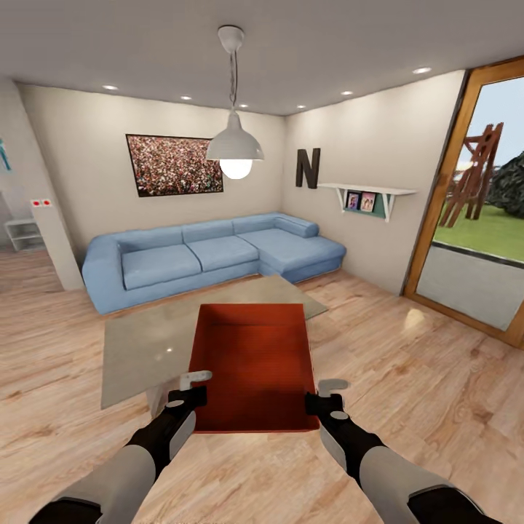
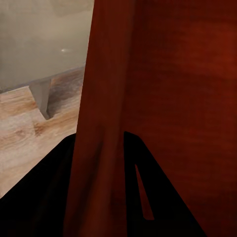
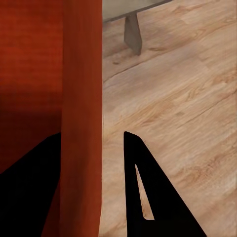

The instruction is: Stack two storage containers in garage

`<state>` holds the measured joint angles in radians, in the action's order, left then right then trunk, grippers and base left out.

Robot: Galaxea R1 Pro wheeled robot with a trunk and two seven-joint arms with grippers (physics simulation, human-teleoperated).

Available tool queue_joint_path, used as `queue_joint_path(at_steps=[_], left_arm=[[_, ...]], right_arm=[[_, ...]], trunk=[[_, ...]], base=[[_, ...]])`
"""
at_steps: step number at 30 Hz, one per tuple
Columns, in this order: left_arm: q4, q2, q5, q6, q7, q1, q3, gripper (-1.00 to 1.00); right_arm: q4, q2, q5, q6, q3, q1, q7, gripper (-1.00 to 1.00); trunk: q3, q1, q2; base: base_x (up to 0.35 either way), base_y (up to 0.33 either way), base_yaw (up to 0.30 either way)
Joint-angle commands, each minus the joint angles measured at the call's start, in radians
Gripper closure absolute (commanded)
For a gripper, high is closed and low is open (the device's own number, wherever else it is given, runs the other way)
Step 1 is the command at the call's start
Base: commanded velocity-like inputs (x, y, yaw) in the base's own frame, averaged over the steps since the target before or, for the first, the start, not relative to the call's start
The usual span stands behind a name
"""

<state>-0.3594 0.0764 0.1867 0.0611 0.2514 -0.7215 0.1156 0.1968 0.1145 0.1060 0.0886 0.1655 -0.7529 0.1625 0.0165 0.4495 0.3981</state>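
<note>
Nearest, two dark arms reaching forward, the left gripper (image 1: 191,387) clamped on the left wall and the right gripper (image 1: 325,395) on the right wall of an orange-red rectangular open-topped storage container (image 1: 251,364). In both wrist views, jaws astride the thin wall, one finger inside, one outside, gripping it. Held level between the arms, near end over the light wood-plank floor (image 1: 407,378), far end over the low grey glass-topped surface (image 1: 138,338); likely a two-sided hold so the long bin stays level while carried. Whether the far end rests on the surface or hangs free, impossible to tell. Second container not made out.

Farther back, a long blue corner sofa (image 1: 211,251) against the wall. Above it, a speckled framed picture (image 1: 175,164) and a white pendant lamp (image 1: 234,145). On the right wall, one dark letter "N" (image 1: 307,168); no other readable writing. Far right, a wood-framed glass door (image 1: 477,218).
</note>
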Motion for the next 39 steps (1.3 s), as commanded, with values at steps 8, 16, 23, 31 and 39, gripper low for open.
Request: queue_joint_path(at_steps=[8, 16, 23, 31, 39], left_arm=[[-0.004, 0.0, -0.015, 0.006, 0.032, -0.001, -0.008, 1.0], [-0.004, 0.0, -0.015, 0.006, 0.032, -0.001, -0.008, 1.0], [-0.004, 0.0, -0.015, 0.006, 0.032, -0.001, -0.008, 1.0], [-0.004, 0.0, -0.015, 0.006, 0.032, -0.001, -0.008, 1.0], [-0.004, 0.0, -0.015, 0.006, 0.032, -0.001, -0.008, 1.0]], right_arm=[[-0.002, 0.001, 0.015, 0.003, 0.005, 0.0, 0.005, 1.0], [-0.002, 0.001, 0.015, 0.003, 0.005, 0.0, 0.005, 1.0], [-0.002, 0.001, 0.015, 0.003, 0.005, 0.0, 0.005, 1.0], [-0.003, 0.001, 0.015, 0.003, 0.005, 0.0, 0.005, 1.0], [-0.002, 0.001, 0.015, 0.003, 0.005, 0.0, 0.005, 1.0]], trunk=[[0.002, 0.001, 0.002], [0.002, 0.001, 0.002], [0.002, 0.001, 0.002], [0.002, 0.001, 0.002], [0.002, 0.001, 0.002]], base=[[0.0, 0.0, 0.267], [0.0, 0.0, 0.267], [0.0, 0.0, 0.267], [0.0, 0.0, 0.267], [0.0, 0.0, 0.267]])
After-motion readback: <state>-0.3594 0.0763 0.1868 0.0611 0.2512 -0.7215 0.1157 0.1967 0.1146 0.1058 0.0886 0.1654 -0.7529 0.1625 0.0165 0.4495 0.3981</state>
